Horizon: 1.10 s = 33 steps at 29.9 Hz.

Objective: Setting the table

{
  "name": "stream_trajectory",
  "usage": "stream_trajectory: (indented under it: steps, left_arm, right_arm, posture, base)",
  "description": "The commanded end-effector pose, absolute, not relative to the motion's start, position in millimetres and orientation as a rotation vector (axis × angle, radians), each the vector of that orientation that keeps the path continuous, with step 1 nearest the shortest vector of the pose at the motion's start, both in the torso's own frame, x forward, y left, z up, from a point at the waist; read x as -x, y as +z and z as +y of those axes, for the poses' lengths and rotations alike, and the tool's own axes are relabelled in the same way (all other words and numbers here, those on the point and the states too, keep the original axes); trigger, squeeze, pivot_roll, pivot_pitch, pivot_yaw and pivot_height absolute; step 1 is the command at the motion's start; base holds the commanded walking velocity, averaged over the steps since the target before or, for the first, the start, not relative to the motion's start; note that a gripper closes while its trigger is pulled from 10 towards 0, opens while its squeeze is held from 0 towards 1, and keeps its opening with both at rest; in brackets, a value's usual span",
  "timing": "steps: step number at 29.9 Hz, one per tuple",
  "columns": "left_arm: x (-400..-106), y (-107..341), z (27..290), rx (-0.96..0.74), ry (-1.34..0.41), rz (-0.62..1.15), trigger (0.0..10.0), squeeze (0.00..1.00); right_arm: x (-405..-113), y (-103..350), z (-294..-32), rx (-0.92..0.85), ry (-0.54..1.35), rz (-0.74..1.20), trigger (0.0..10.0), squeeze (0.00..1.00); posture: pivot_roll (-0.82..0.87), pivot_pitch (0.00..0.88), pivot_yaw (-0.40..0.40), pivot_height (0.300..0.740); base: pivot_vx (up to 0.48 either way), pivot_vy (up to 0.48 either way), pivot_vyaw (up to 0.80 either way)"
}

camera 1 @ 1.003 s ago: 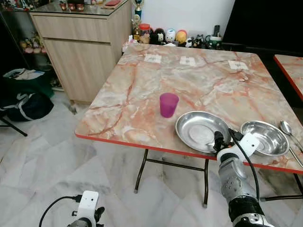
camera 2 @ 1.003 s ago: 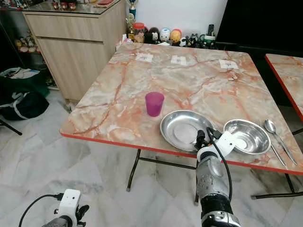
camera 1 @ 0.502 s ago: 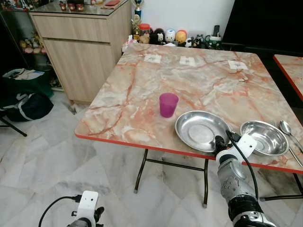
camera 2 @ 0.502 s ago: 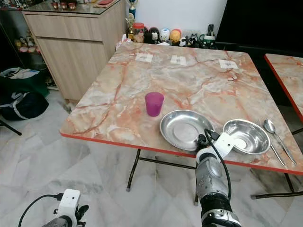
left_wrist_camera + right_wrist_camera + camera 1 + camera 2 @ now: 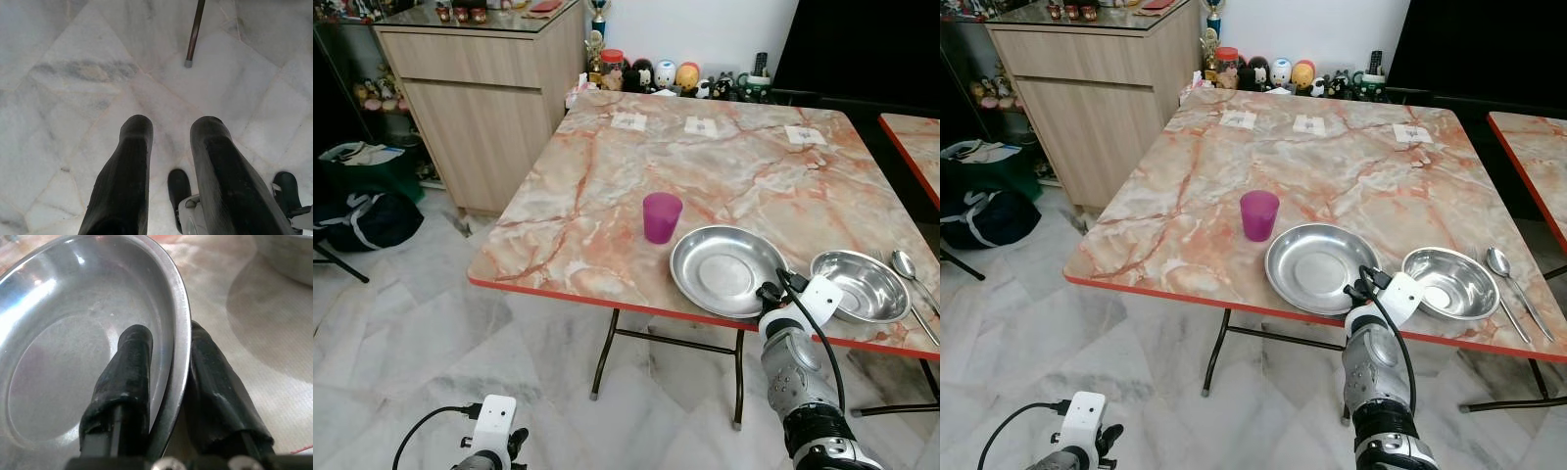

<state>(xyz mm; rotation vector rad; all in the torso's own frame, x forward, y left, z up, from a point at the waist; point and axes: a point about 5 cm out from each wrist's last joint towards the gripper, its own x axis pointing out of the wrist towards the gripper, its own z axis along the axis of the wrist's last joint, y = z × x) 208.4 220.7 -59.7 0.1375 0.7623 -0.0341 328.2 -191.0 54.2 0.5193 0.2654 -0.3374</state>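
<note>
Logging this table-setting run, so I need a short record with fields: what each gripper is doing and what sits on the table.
right gripper: open around steel plate's near rim, one finger inside, one outside
steel plate: on marble table, near front edge
left gripper: open, idle, low over floor
purple cup: upright, left of plate
steel bowl: right of plate
spoon: right of bowl

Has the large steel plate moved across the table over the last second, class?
Yes. The large steel plate, its rim between the right pincer's open fingers, has slid toward the purple cup and away from the steel bowl, which stayed put.
</note>
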Motion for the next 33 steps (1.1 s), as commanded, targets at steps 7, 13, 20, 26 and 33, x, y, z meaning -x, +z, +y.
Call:
stream_trajectory:
  steps: [7,13,20,26,33]
  left_arm:
    - [-206,-62,220,-0.149,-0.042,0.780,10.0,0.00]
    - [-206,-62,220,-0.149,-0.041,0.778,10.0,0.00]
    - [-207,-61,220,-0.146,-0.037,0.773,10.0,0.00]
    - [-205,-62,225,-0.099,0.023,0.784,10.0,0.00]
    - [-205,-61,229,-0.143,0.034,0.790,10.0,0.00]
  right_arm:
    - [-325,74,-195,-0.349,-0.357,0.063,0.0,0.00]
    - [-313,99,-204,-0.196,-0.441,-0.157,0.0,0.00]
    - [-301,130,-208,-0.138,-0.442,-0.366,0.0,0.00]
    - [-297,151,-200,-0.107,-0.327,-0.453,10.0,0.00]
    - [-286,153,-188,-0.141,-0.264,-0.462,10.0,0.00]
  posture:
    - [0.08,0.000,-0.032,0.740]
    - [0.08,0.000,-0.032,0.740]
    - [0.07,0.000,-0.030,0.740]
    - [0.06,0.000,-0.027,0.740]
    - [0.06,0.000,-0.025,0.740]
  base:
    - [0.000,0.000,0.00]
    - [0.000,0.000,0.00]
    - [0.000,0.000,0.00]
    - [0.000,0.000,0.00]
    - [0.000,0.000,0.00]
